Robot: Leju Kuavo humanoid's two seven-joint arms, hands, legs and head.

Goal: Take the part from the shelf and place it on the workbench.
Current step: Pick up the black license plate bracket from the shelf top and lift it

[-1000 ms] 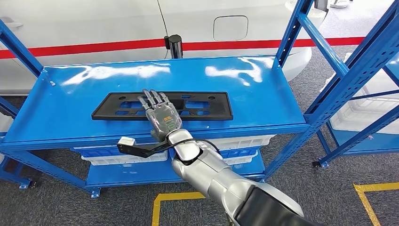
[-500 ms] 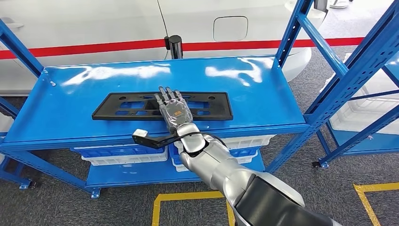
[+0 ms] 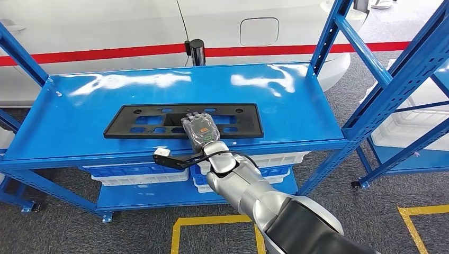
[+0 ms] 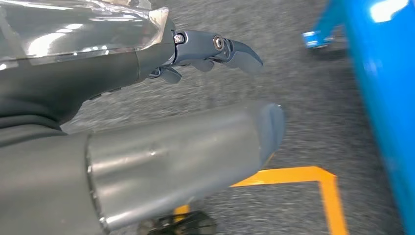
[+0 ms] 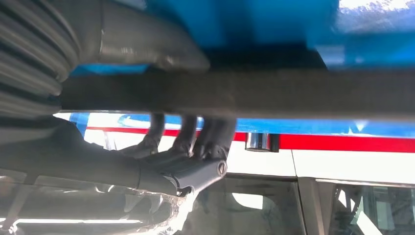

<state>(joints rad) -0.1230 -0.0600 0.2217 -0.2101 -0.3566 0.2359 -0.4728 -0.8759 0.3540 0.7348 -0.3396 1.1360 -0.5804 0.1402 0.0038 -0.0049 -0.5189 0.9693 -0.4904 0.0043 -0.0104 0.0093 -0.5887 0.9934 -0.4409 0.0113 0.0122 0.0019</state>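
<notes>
- The part (image 3: 182, 120), a long flat black plate with cut-outs, lies lengthwise on the top deck of the blue shelf (image 3: 79, 114), near the front edge and about midway between the two ends.
- The right hand (image 3: 200, 129) lies on the part just right of its middle, back of the hand up, the fingers curled down over the plate.
- In the right wrist view the dark fingers (image 5: 186, 132) hook over one side of the part's edge (image 5: 293, 93) and the grey thumb (image 5: 161, 46) lies against the other, so the hand grips the plate.
- The left hand (image 4: 147, 98) hangs over grey floor beside a blue frame, its fingers (image 4: 230, 49) slightly bent, apart and holding nothing.
- White bins (image 3: 137, 174) sit on the lower deck.
- A white car body stands behind the shelf and a red barrier belt.
</notes>
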